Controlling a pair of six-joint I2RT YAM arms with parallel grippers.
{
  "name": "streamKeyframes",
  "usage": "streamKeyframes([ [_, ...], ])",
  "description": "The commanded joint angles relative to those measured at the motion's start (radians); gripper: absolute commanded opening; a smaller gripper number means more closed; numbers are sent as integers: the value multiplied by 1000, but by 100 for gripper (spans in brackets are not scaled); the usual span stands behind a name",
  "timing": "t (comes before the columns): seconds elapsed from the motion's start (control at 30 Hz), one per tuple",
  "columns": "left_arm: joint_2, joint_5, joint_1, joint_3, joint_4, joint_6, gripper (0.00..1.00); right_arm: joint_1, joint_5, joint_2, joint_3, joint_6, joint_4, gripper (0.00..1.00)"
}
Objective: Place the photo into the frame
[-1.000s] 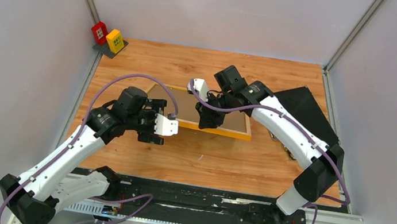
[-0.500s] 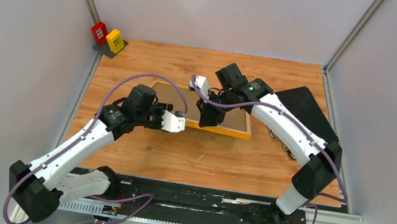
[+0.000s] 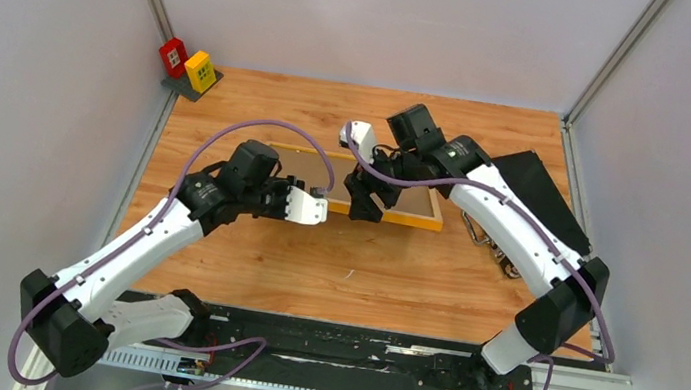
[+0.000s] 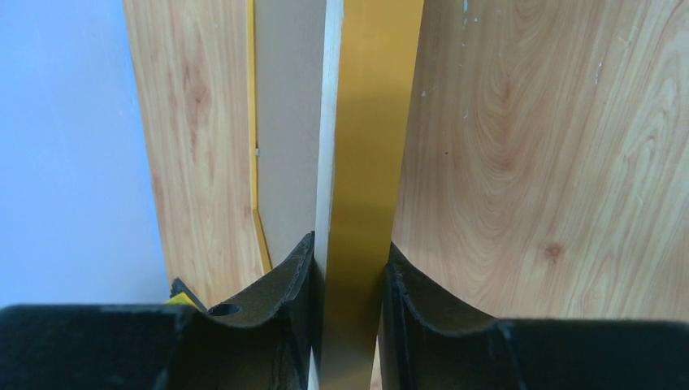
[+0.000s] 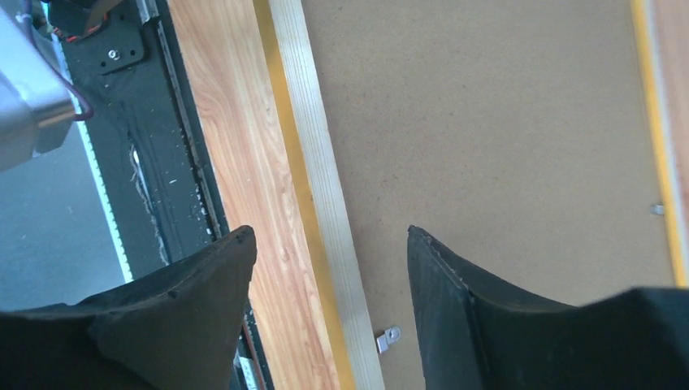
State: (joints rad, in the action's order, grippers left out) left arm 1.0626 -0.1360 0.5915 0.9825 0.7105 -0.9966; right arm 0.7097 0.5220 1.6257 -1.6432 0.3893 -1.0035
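Note:
The frame (image 3: 416, 221) is held back-up above mid-table, with a brown hardboard panel (image 3: 414, 199) filling its back. My left gripper (image 3: 320, 198) is shut on the frame's left end. In the left wrist view the black fingers (image 4: 296, 276) of that gripper (image 4: 349, 241) press both sides of the orange-yellow edge (image 4: 370, 122). My right gripper (image 3: 363, 207) hangs open over the frame's near side. In the right wrist view its jaws (image 5: 329, 231) stand apart on either side of the light wood rail (image 5: 313, 146), touching nothing. The photo is hidden.
A black case (image 3: 530, 179) with metal handles (image 3: 487, 242) lies at the right edge. Red (image 3: 174, 56) and yellow (image 3: 201, 70) blocks stand at the back left corner. A small metal clip (image 5: 390, 337) sits on the hardboard (image 5: 487, 122). The black base rail (image 3: 352, 342) runs along the near edge.
My left gripper moved to the frame's end and closed on its edge. My right gripper opened, let go of the frame and drew back slightly. The frame shifted a little away.

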Motion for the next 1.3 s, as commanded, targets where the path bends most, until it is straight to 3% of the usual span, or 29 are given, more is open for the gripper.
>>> streamKeyframes([
  [0.0,0,-5,1,100,42,67,0,-3,-81,-114,-40,-3,53,71],
  [0.17,22,-25,1,202,123,84,0,-3,-139,-199,-32,27,59,80],
  [0.4,57,-109,1,368,290,99,0,0,-176,-295,25,112,92,83],
  [0.7,88,-179,1,473,376,116,0,90,-345,-321,51,235,112,83],
  [1.27,118,-221,1,582,453,137,0,176,-465,-291,84,306,136,77],
])
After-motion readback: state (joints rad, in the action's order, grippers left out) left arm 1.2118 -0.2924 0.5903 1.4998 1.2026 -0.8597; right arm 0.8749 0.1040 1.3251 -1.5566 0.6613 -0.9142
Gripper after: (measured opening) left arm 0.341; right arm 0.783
